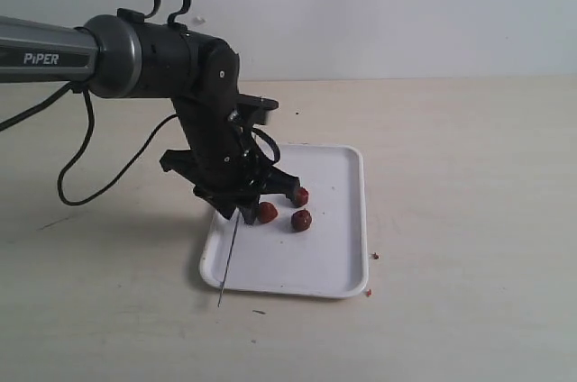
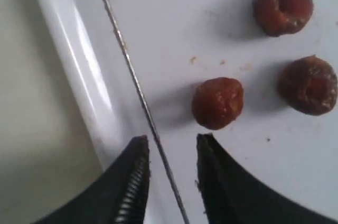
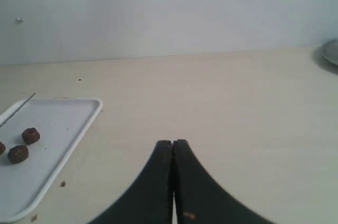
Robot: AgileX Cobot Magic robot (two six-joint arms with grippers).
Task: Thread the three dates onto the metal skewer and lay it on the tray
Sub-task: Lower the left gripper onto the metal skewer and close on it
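Note:
The white tray (image 1: 359, 220) lies mid-table with three dates loose on it (image 1: 268, 212) (image 1: 301, 220) (image 1: 299, 195). The thin metal skewer (image 1: 229, 260) runs along the tray's left side, its tip past the front-left rim. My left gripper (image 1: 240, 213) hangs low over the tray, open, its fingers astride the skewer (image 2: 138, 89) with a gap on each side. The nearest date (image 2: 217, 102) lies just beside one fingertip (image 2: 203, 142); the two others (image 2: 283, 7) (image 2: 308, 85) are farther off. My right gripper (image 3: 172, 142) is shut and empty over bare table, right of the tray (image 3: 79, 123).
Small reddish crumbs (image 1: 369, 292) lie on the table by the tray's front-right corner. The left arm's black cable (image 1: 90, 184) loops over the table at left. A grey round object (image 3: 331, 52) shows at the edge of the right wrist view.

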